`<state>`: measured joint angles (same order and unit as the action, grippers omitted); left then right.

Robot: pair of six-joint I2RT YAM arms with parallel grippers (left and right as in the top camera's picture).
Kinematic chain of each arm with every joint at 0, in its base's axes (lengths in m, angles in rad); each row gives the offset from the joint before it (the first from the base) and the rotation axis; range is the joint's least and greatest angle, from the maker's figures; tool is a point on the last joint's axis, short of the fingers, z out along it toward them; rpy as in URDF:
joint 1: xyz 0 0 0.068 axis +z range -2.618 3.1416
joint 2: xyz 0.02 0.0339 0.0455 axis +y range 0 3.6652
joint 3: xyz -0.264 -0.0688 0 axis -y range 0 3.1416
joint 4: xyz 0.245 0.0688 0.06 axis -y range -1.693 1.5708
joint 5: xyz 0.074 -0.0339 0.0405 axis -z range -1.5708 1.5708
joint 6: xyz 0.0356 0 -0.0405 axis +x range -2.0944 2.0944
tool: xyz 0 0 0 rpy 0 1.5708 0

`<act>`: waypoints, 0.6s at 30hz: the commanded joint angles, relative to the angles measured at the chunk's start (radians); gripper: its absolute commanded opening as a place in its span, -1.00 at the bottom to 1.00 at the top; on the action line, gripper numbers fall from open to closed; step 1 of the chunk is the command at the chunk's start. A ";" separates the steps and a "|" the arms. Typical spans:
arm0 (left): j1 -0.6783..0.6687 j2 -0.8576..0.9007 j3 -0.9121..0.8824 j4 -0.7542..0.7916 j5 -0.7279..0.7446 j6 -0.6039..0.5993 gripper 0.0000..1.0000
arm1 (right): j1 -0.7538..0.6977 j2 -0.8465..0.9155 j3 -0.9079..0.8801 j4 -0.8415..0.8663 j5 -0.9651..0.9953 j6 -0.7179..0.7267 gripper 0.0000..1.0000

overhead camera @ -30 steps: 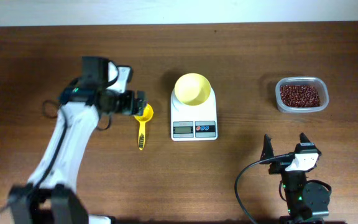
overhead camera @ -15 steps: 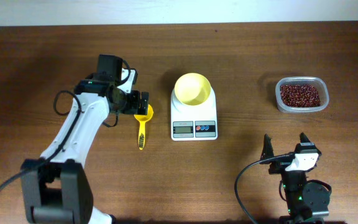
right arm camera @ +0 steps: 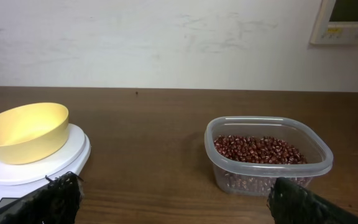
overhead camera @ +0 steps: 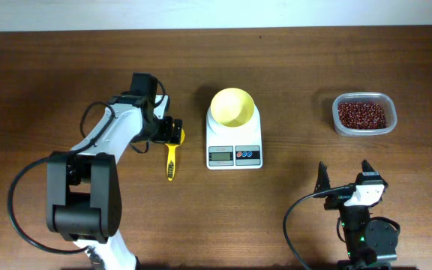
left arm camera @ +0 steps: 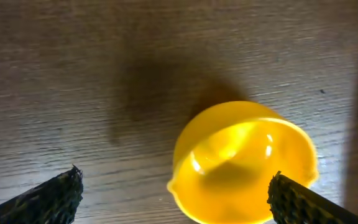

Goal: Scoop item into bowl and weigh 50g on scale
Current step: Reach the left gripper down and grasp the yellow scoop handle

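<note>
The dark red-brown beans [overhead camera: 362,114] fill a clear plastic container [overhead camera: 385,101] at the right; they also show in the right wrist view [right arm camera: 257,148]. The pale-yellow bowl [overhead camera: 232,106] stands empty on the white scale [overhead camera: 235,155], also in the right wrist view, bowl [right arm camera: 27,130] on scale [right arm camera: 39,168]. A bright-yellow scoop [overhead camera: 171,156] lies left of the scale. My left gripper [overhead camera: 170,129] is open, low over the scoop's cup [left arm camera: 247,162], with the right finger over the cup and the left finger left of it. My right gripper [overhead camera: 345,176] is open and empty near the front edge.
The brown wooden table [overhead camera: 291,60] bears only these things. A pale wall [right arm camera: 166,37] stands behind it. A cable [overhead camera: 295,217] loops beside the right arm's base.
My left gripper has moved down over the scoop's cup. The right arm, bowl, scale and container have not moved.
</note>
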<state>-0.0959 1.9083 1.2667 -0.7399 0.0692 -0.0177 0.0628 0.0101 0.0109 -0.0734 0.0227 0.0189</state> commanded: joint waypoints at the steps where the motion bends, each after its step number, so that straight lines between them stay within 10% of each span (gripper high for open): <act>1: 0.002 0.012 0.016 0.007 -0.059 -0.009 0.98 | 0.009 -0.006 -0.005 -0.006 0.012 -0.003 0.98; 16: 0.002 0.079 0.011 0.024 -0.058 -0.009 1.00 | 0.009 -0.006 -0.005 -0.006 0.012 -0.003 0.98; 18: 0.002 0.079 0.011 0.025 -0.058 -0.009 0.75 | 0.009 -0.006 -0.005 -0.006 0.012 -0.003 0.98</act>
<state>-0.0959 1.9717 1.2690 -0.7143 0.0135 -0.0189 0.0628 0.0101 0.0109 -0.0734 0.0227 0.0189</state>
